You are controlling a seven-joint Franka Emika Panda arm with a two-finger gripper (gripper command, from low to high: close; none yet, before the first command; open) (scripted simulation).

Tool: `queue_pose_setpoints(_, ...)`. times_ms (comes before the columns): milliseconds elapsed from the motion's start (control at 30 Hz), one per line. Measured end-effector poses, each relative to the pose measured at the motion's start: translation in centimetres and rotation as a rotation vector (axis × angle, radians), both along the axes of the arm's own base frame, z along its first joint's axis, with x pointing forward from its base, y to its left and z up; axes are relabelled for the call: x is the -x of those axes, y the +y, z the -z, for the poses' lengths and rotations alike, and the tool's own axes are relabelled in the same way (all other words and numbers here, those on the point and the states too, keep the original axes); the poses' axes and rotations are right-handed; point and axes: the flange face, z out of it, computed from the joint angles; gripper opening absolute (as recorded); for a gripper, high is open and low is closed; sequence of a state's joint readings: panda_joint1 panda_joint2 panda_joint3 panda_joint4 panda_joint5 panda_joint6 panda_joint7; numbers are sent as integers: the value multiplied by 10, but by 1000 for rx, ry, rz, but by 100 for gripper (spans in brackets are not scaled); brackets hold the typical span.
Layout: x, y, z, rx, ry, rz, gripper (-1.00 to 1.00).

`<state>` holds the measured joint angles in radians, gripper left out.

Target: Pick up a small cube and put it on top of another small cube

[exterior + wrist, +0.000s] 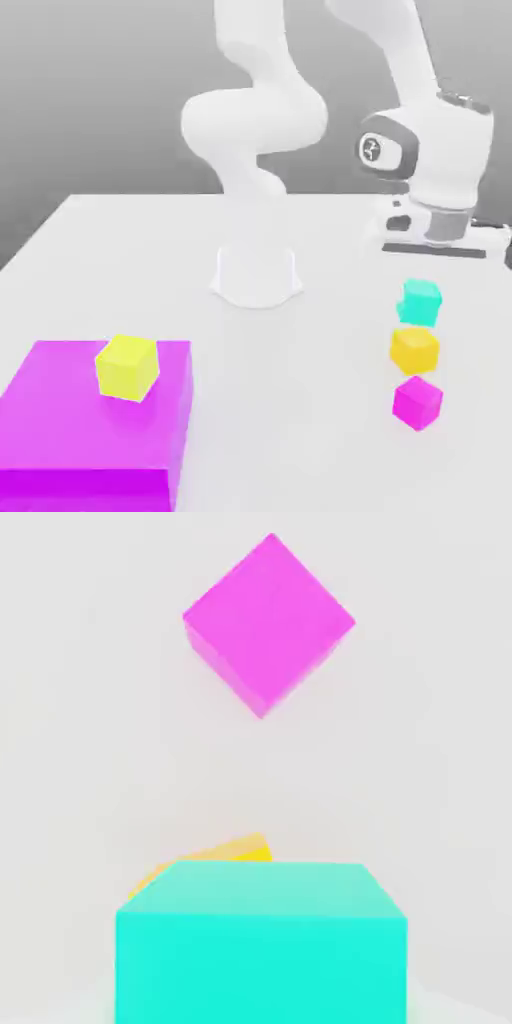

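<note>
Gripper (420,300) points downward, closed on the teal cube (262,970), near the amber cube (415,350).

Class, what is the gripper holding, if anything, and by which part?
It appears to hold the teal cube, squared up close under the hand; which part is gripped cannot be told.
</note>
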<state>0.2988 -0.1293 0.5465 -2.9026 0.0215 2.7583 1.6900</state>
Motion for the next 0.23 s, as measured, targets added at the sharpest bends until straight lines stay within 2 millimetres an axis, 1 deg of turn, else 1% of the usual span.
queue_pose_setpoints(233,4,2,29,-42,13,-1,-100)
